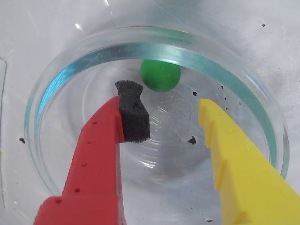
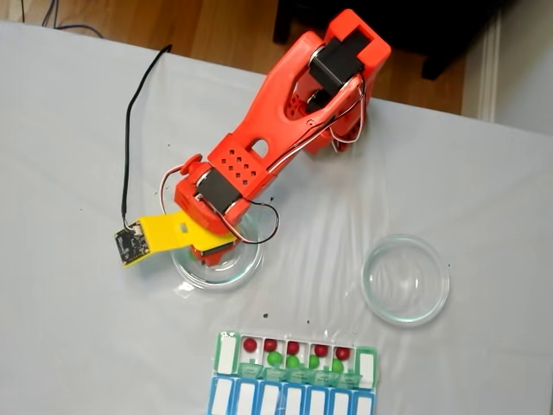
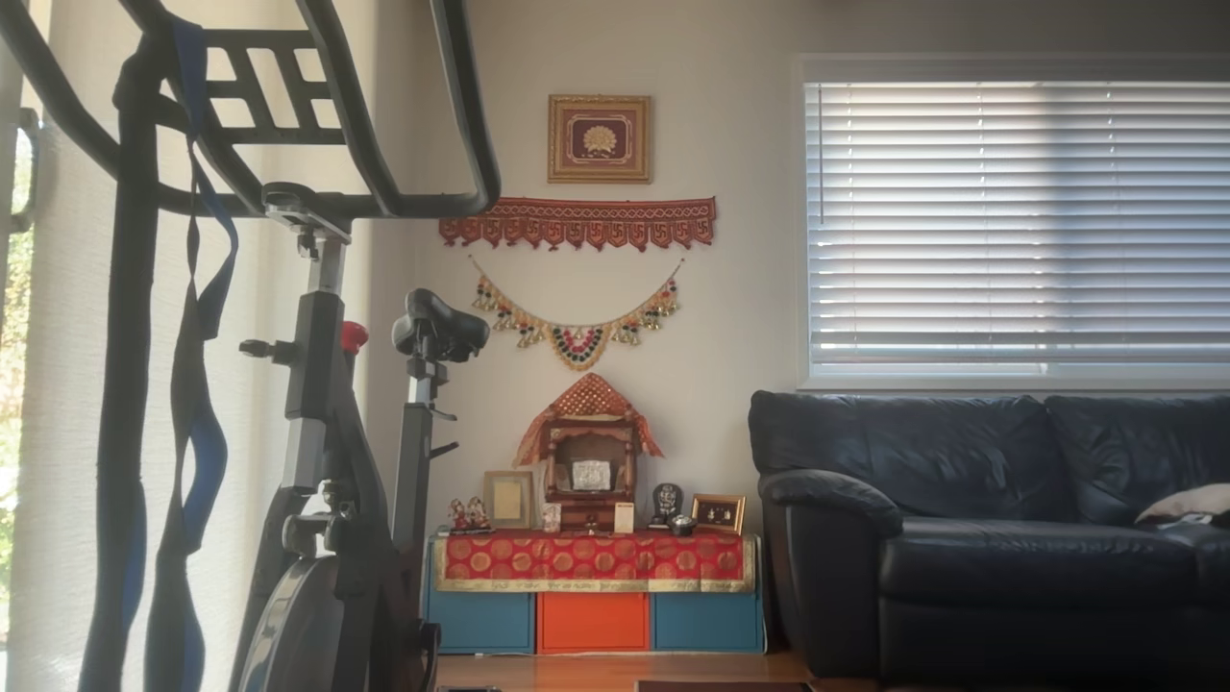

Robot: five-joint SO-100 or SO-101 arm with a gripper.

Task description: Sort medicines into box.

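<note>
In the wrist view one bright green pill [image 1: 160, 75] lies at the far side of a clear round glass dish [image 1: 56, 84]. My gripper [image 1: 166, 101] hangs open just in front of it, with nothing between its fingers. The red finger with a black foam pad [image 1: 133, 112] is on the left and the yellow finger [image 1: 234, 154] on the right. In the fixed view the gripper [image 2: 210, 251] points down into the left dish [image 2: 244, 268]. The box [image 2: 370, 365] lies at the table's near edge with several dark red pills [image 2: 270, 344] and several green pills [image 2: 275, 357] in its white compartments.
A second clear glass dish [image 2: 404, 278] with nothing in it stands to the right of the arm. The box's blue row [image 2: 294, 399] runs along the picture's bottom edge. Black specks [image 1: 192, 140] dot the white table cover. The other view looks into a living room.
</note>
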